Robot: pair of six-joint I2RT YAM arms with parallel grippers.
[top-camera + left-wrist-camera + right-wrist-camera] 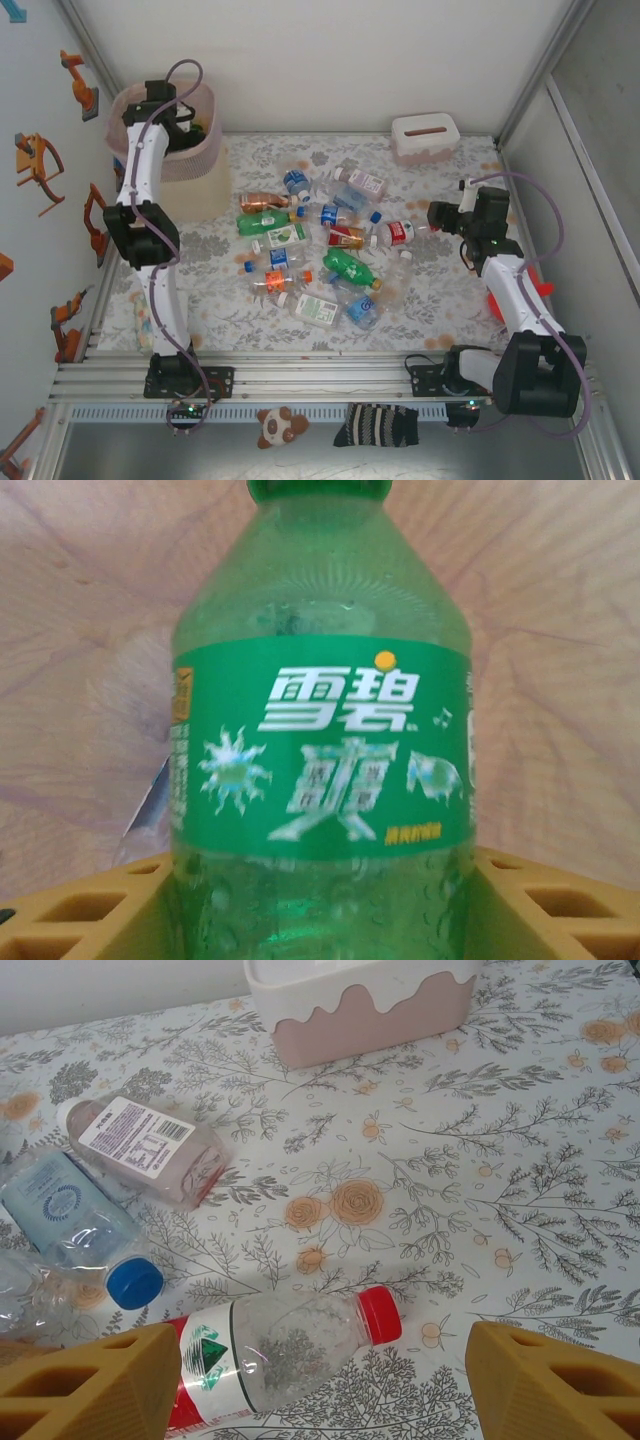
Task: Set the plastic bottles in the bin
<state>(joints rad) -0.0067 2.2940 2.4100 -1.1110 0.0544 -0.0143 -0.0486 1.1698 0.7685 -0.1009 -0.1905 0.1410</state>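
From above, the left gripper [165, 100] hangs over the bin [185, 162] at the far left corner of the table [450, 300]. Loose bottles [345, 265] lie every way in the middle. The right gripper [437, 215] is near a red-capped bottle [395, 233], with a white-pink box [425, 140] beyond.

At the left wrist, yellow fingers [70, 920] clasp a green bottle [320, 750] on both sides. Its length runs straight away from them, cap end into the bin, and its green label reads 雪碧.

At the right wrist, the fingers [85, 1380] stand wide apart and hold nothing, over the red-capped bottle, which lies flat with its cap to the right. Its red label is unreadable. A pink bottle [150, 1150] with a barcode and a blue-capped bottle [80, 1220] lie nearby.
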